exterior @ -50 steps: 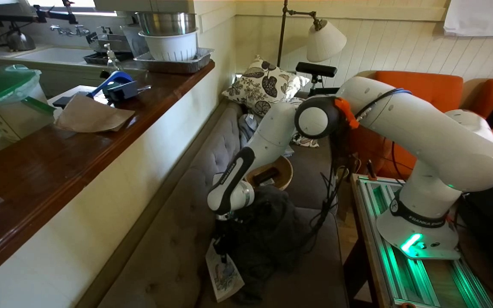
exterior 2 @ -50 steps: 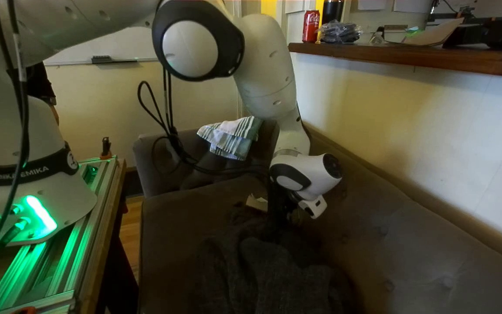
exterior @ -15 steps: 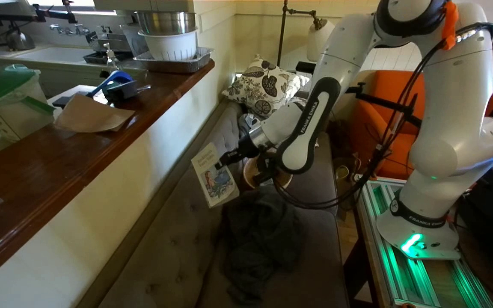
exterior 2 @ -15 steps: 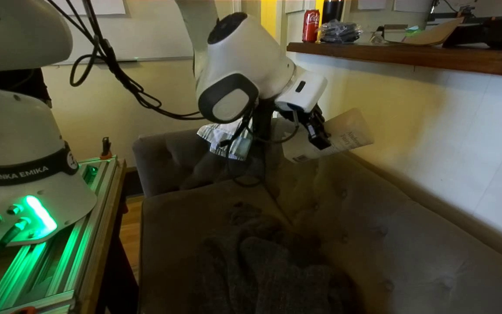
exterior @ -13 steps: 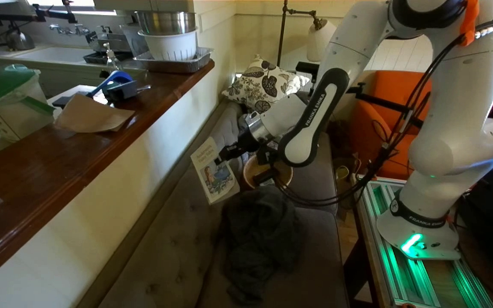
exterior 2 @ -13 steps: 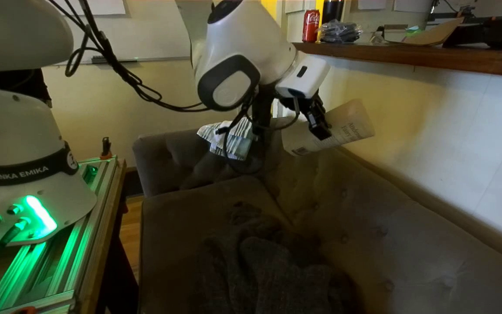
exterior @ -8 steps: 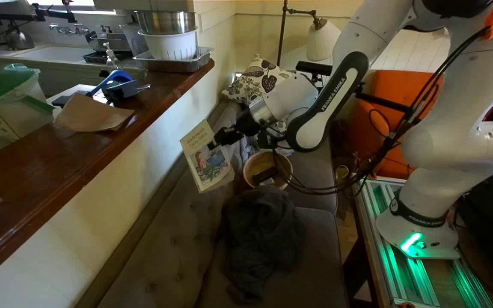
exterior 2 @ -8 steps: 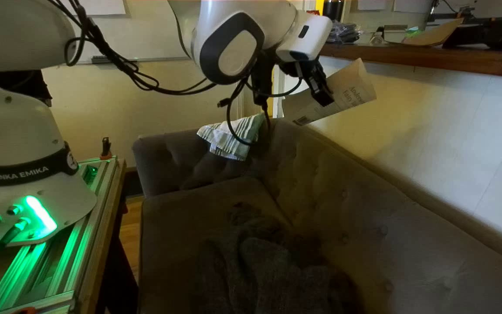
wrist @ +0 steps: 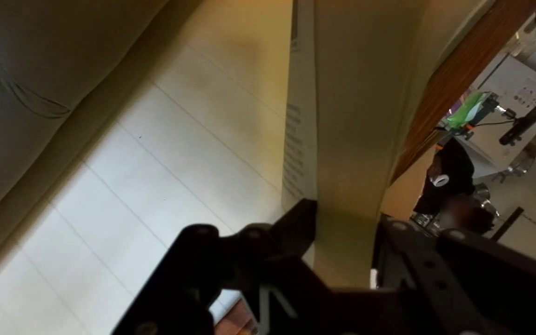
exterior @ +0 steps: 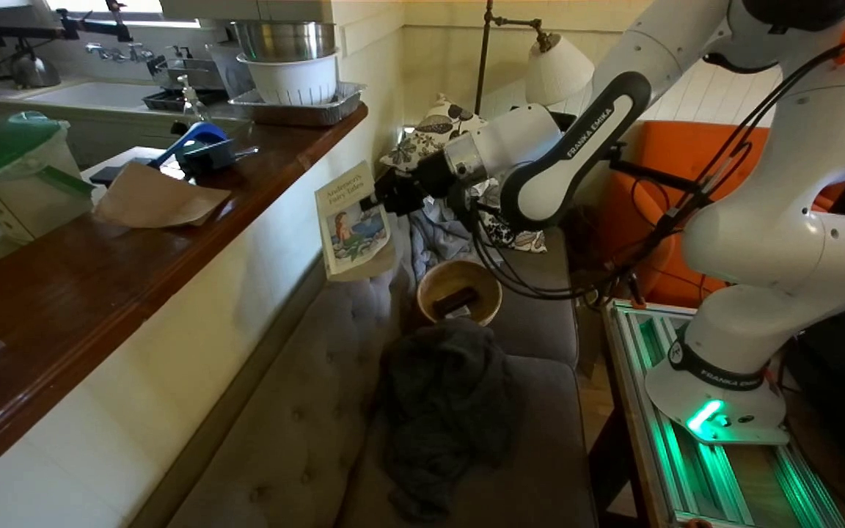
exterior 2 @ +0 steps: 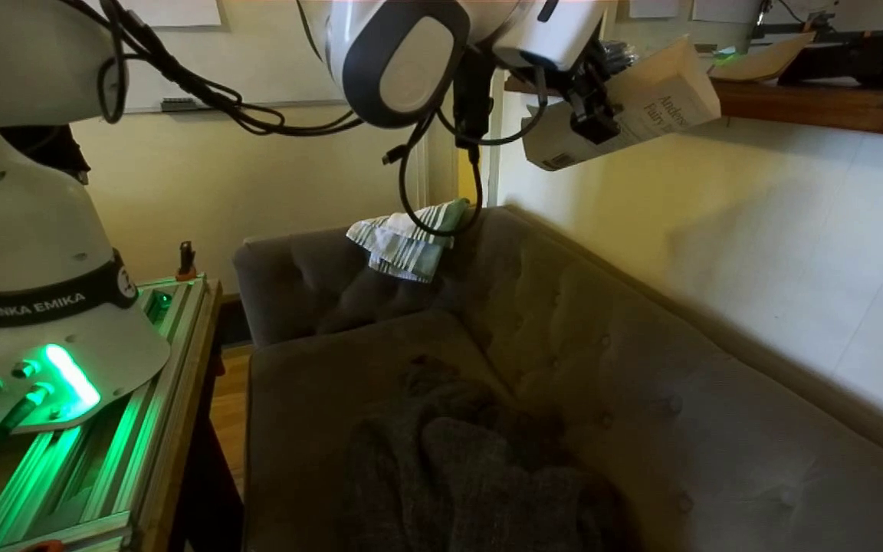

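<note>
Higher than a moment ago, and nearer the level of the wooden desk (exterior: 136, 257), is the book (exterior: 353, 235) in my pincer (exterior: 371, 200); the bowl (exterior: 459, 274) and dark blanket (exterior: 452, 411) on the sofa (exterior: 305, 411) lie as they did. From that exterior view I have the book aloft above the sofa back, cover outward and slightly tilted, with some wall (exterior: 246, 293) showing between it and the desk.

In an exterior view with a striped towel (exterior 2: 407, 249) over the sofa's end, the book's corner crosses the desk's edge; from that angle I can't tell how near they are.

In the wrist view my fingers (wrist: 298, 228) press it from both sides, parted only by its thickness.

I judge the step in hand to be carrying: lifted, gripped, resting on nothing. The next move calls for steady pressure and care around the desk's edge, since much of the book juts past my fingertips.
</note>
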Robot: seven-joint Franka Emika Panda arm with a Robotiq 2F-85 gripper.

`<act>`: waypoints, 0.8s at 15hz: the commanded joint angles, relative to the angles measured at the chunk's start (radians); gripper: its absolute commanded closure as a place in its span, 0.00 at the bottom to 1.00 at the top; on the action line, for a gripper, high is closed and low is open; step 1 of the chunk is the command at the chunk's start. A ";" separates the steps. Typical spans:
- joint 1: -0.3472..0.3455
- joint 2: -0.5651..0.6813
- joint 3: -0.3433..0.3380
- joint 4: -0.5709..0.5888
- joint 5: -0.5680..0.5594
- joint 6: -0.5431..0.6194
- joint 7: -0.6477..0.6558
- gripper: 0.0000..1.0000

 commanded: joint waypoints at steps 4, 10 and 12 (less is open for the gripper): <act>0.024 0.061 0.022 0.004 0.109 0.026 -0.101 0.93; 0.075 0.139 0.088 0.052 0.213 0.102 -0.112 0.93; 0.090 0.171 0.124 0.079 0.237 0.092 -0.105 0.93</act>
